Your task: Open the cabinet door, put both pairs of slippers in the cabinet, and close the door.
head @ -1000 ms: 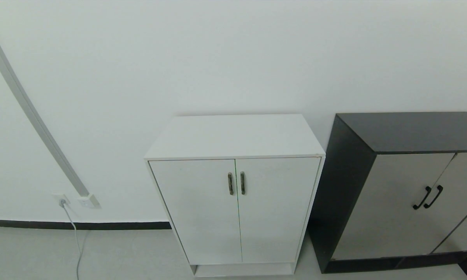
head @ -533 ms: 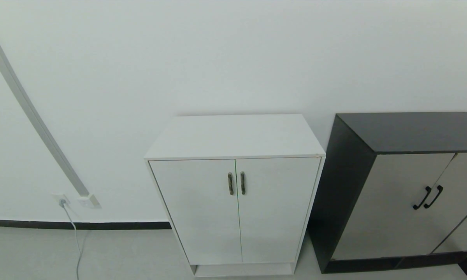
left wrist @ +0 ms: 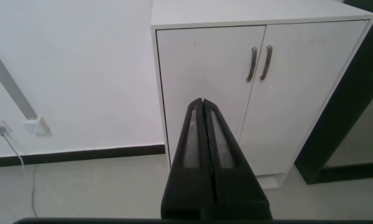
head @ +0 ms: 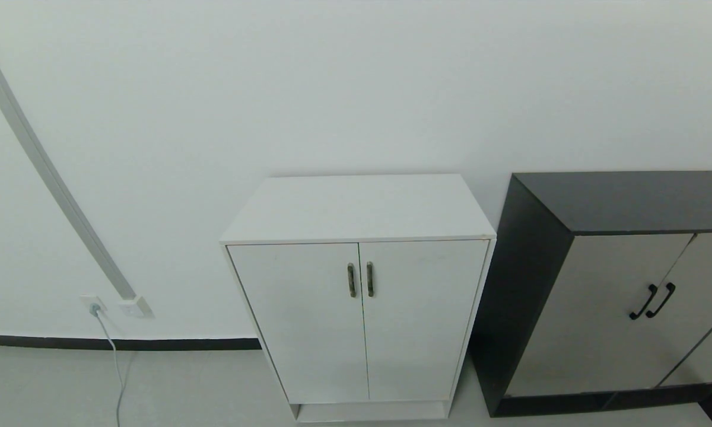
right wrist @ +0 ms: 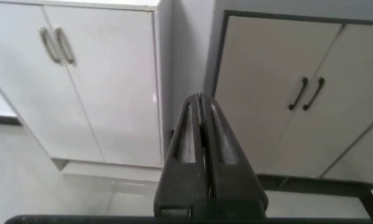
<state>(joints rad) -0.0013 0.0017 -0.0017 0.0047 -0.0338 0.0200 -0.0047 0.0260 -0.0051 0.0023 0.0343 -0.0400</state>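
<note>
White wall (head: 273, 89), grey floor (head: 184, 385). White cabinet (head: 356, 207) against wall, both doors closed, two handles (head: 351, 280) side by side at centre. Black cabinet (head: 534, 284) just right. Left tool (left wrist: 202, 102), right tool (right wrist: 201, 98): fingers pressed together, holding nothing.

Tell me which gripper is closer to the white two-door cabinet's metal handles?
Left, probably. The left gripper faces the white cabinet, below its metal handles; the right gripper faces the gap beside the black cabinet.
</note>
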